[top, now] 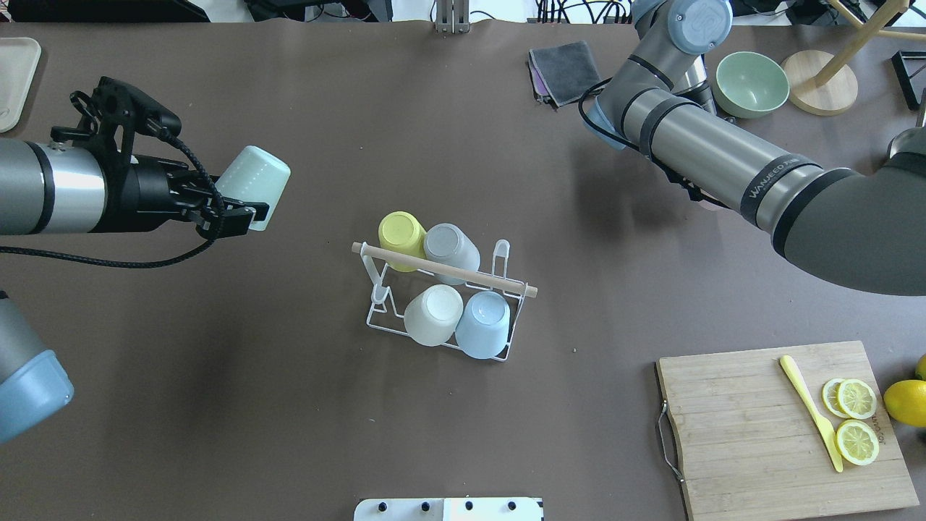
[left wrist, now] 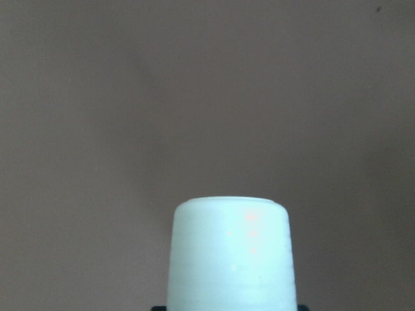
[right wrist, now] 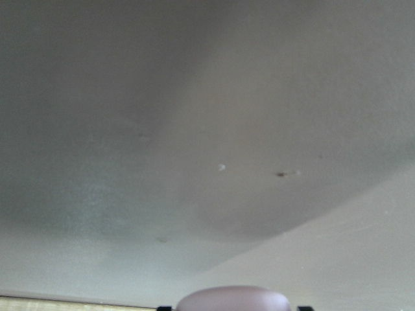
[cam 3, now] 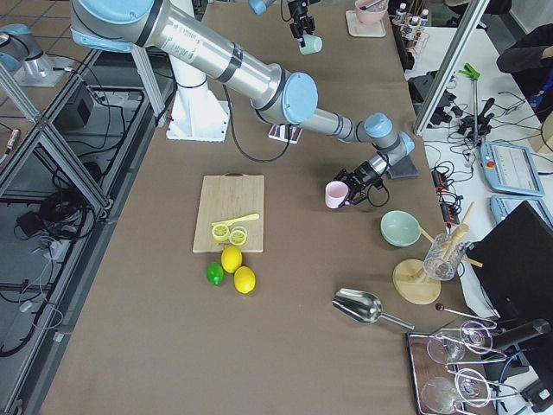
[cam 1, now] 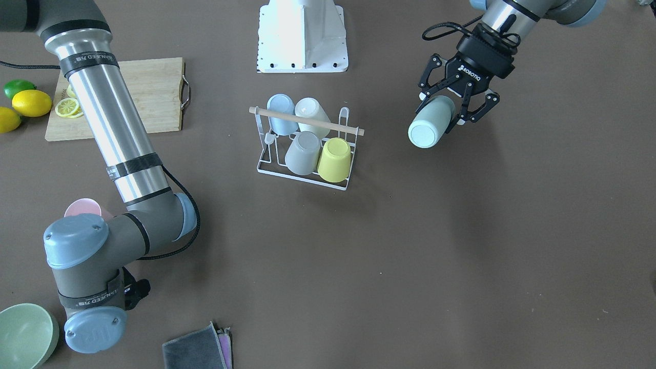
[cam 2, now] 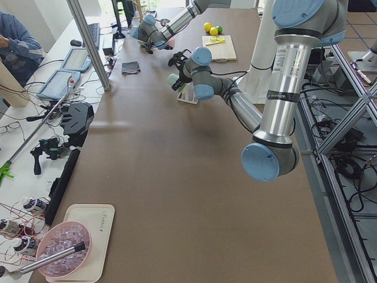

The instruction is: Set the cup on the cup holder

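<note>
The white wire cup holder (cam 1: 307, 121) with a wooden rod stands mid-table and also shows in the overhead view (top: 470, 276). It carries yellow, grey, cream and light blue cups upside down. My left gripper (cam 1: 447, 110) is shut on a pale mint cup (cam 1: 429, 129), held on its side above the table off to the holder's side. That cup shows at the bottom of the left wrist view (left wrist: 232, 256). My right gripper (cam 3: 352, 186) is far from the holder, shut on a pink cup (cam 3: 336, 194). The pink cup shows between its fingertips in the right wrist view (right wrist: 233, 299).
A wooden cutting board (cam 1: 154, 87) bears lemon slices and a yellow knife (top: 810, 412). Whole lemons and a lime (cam 1: 20, 100) lie beside it. A green bowl (top: 751, 83), a grey cloth (top: 564, 69) and a wooden stand (top: 817, 90) sit near my right arm.
</note>
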{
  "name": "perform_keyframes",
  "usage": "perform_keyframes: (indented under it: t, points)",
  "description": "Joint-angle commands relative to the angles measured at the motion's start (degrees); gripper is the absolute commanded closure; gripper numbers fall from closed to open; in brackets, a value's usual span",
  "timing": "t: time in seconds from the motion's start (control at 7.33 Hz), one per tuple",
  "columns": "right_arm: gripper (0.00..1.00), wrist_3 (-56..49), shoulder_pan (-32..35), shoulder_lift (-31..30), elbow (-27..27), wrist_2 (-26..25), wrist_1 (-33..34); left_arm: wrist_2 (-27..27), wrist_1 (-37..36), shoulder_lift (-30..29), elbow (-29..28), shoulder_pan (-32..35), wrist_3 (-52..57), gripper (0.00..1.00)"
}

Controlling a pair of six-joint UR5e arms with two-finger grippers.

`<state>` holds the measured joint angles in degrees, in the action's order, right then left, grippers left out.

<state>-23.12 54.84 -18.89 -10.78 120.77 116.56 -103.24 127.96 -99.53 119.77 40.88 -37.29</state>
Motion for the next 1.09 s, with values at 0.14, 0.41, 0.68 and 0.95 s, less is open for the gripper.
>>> perform_keyframes:
  t: [0.14,0.41,0.68,0.95]
  points:
    - [1.0,0.44,0.97,1.22,-2.03,0.52,0.07,30.38,12.03,-0.05,0.12,-17.45,0.38,0.78]
    - [1.0,0.62,1.67,0.61,-8.16,0.52,2.61,45.08,21.23,-0.05,-0.06,-24.85,8.15,0.78]
    - [1.0,0.97,3.52,-2.02,-17.56,0.52,4.29,53.89,26.35,-0.05,-1.89,-29.17,9.52,0.78]
    - [1.0,2.02,4.14,-7.27,-28.88,0.78,4.21,64.5,29.44,-1.97,-5.66,-35.65,9.52,0.78]
